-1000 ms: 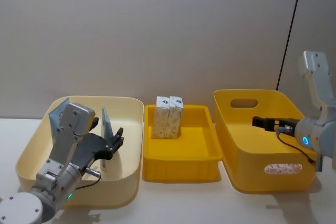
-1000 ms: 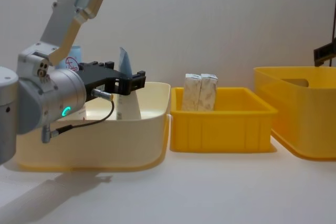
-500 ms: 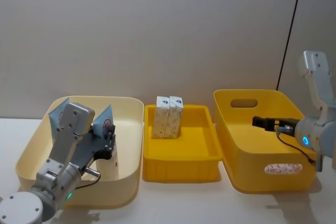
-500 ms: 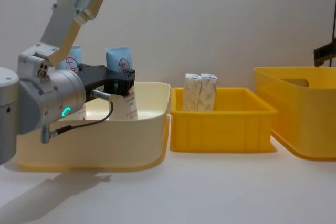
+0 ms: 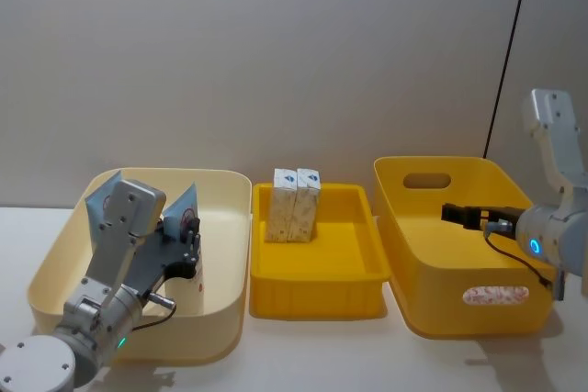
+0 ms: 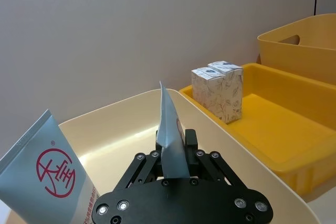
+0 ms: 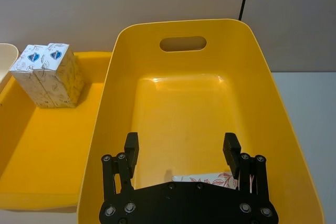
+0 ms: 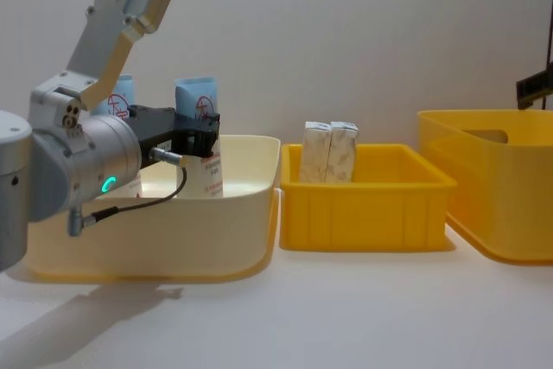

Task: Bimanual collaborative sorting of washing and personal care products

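Observation:
A light blue and white squeeze tube [image 5: 188,211] with a red circle logo stands in the cream bin [image 5: 55,263], and my left gripper [image 5: 191,243] is shut on it. The left wrist view has the tube [image 6: 169,140] edge-on between the jaws. A second tube [image 8: 123,97] leans at the bin's far left behind the arm. Two white cartons [image 5: 294,204] with a tan pattern stand upright together at the back of the yellow tray [image 5: 317,286]. My right gripper [image 7: 181,148] hovers open over the deep yellow bin [image 7: 189,103], holding nothing.
The three containers stand side by side on a white table: cream bin left, yellow tray middle, deep yellow bin [image 5: 441,309] right. A white and red item inside that bin shows through the handle hole in its front wall. A plain wall rises close behind. Bare tabletop lies in front.
My left gripper, open around the tube a second ago, has shut on it; the tube has turned from edge-on to face-on and stands straighter. The right arm has not moved.

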Action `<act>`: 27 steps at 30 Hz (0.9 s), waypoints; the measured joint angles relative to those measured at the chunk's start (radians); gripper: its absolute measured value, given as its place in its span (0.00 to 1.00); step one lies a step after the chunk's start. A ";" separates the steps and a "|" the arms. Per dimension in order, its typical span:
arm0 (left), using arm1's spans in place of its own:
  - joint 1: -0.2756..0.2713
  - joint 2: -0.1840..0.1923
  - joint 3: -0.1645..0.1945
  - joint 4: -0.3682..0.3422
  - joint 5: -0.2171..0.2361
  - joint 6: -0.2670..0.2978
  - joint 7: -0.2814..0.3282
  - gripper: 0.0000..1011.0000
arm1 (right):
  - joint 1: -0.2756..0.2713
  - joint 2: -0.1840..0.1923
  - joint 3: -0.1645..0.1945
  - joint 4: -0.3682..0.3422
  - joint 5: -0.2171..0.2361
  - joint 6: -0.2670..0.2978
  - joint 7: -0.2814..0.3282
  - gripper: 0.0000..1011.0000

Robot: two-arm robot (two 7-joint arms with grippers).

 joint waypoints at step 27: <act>0.002 -0.005 -0.006 -0.002 0.010 -0.006 0.001 0.20 | 0.000 0.000 0.000 0.000 0.000 0.000 0.000 0.99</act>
